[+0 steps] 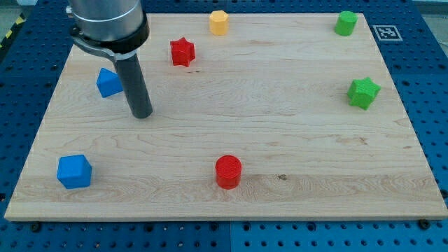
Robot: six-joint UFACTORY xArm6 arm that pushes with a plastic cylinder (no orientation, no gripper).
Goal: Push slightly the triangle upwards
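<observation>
The blue triangle [108, 82] lies near the board's left edge, in the upper part of the view. My tip [142, 115] rests on the board just right of and a little below the triangle, with a small gap between them. The rod's upper part partly hides the triangle's right corner.
A red star [182, 52] lies up and right of the tip. A yellow hexagon [219, 22] and a green block [346, 23] sit at the top edge. A green star [363, 92] is at right, a red cylinder [228, 172] at bottom centre, a blue cube [74, 171] at bottom left.
</observation>
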